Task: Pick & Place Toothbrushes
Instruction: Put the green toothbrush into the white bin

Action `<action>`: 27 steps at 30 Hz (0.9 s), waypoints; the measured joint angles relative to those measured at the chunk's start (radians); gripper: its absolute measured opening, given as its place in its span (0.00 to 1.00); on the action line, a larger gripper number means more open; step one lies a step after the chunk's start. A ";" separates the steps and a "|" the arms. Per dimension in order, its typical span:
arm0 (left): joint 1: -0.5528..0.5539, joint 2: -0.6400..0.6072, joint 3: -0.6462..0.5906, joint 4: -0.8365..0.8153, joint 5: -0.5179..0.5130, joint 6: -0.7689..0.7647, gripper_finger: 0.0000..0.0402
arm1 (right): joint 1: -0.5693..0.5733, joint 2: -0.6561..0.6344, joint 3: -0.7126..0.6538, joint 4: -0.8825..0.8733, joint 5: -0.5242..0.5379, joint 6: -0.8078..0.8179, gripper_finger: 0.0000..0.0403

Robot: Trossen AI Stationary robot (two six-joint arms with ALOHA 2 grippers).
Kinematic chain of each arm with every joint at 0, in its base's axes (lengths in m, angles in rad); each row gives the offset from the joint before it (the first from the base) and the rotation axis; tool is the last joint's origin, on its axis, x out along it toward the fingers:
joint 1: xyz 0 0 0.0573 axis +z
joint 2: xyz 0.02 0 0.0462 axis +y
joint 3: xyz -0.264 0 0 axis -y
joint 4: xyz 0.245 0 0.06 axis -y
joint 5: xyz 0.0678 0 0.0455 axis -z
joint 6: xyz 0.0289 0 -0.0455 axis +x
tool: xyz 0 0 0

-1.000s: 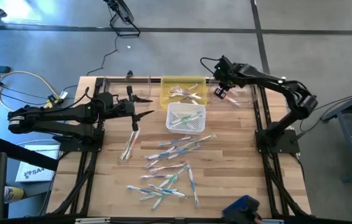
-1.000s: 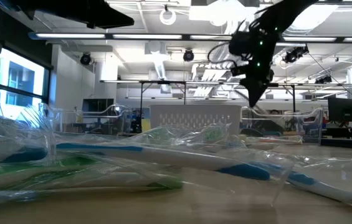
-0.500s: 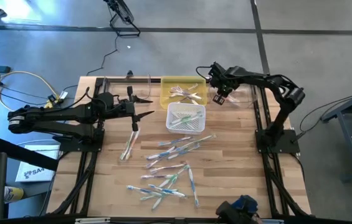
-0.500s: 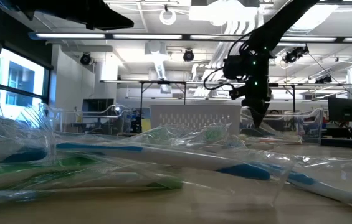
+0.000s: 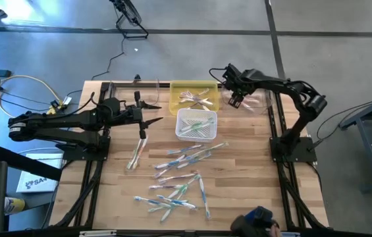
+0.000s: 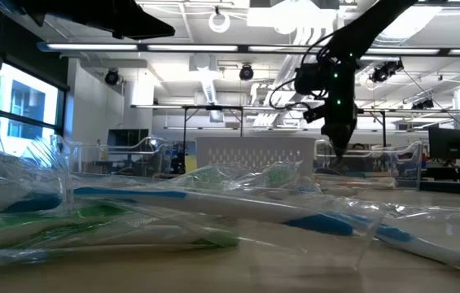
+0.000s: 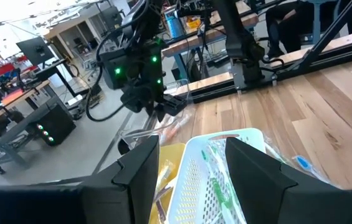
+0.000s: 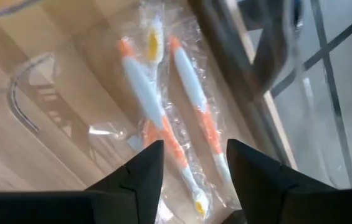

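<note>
Several wrapped toothbrushes [image 5: 179, 172] lie scattered on the wooden table, near its middle and its near edge. More lie in the white basket [image 5: 197, 125] and the yellow bin [image 5: 195, 95]. My right gripper [image 5: 236, 100] hangs open, pointing steeply down over a clear container [image 5: 257, 103] at the far right. Three orange-and-white toothbrushes [image 8: 146, 99] lie flat below its fingers, in their wrappers. Nothing is between the fingers. My left gripper [image 5: 153, 112] waits open at the far left, level, holding nothing.
The white basket [image 7: 216, 168] stands just in front of the yellow bin [image 7: 171, 163] at the table's far middle. Black frame rails [image 5: 274, 118] run along the table's sides. Two toothbrushes lie apart at the left.
My right gripper has come down toward the clear container at the far right and has tipped a little steeper.
</note>
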 joint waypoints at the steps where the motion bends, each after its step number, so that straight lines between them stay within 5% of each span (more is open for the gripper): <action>1: 0.000 0.000 0.000 0.000 0.000 0.000 0.45 | 0.003 -0.010 0.000 0.000 -0.001 0.000 0.39; 15: 0.000 0.000 0.001 0.000 0.000 0.000 0.45 | 0.112 -0.254 0.000 0.051 -0.124 -0.013 0.14; 27: 0.000 0.000 0.001 -0.038 0.000 0.000 0.45 | 0.240 -0.337 0.000 0.194 -0.638 0.227 0.09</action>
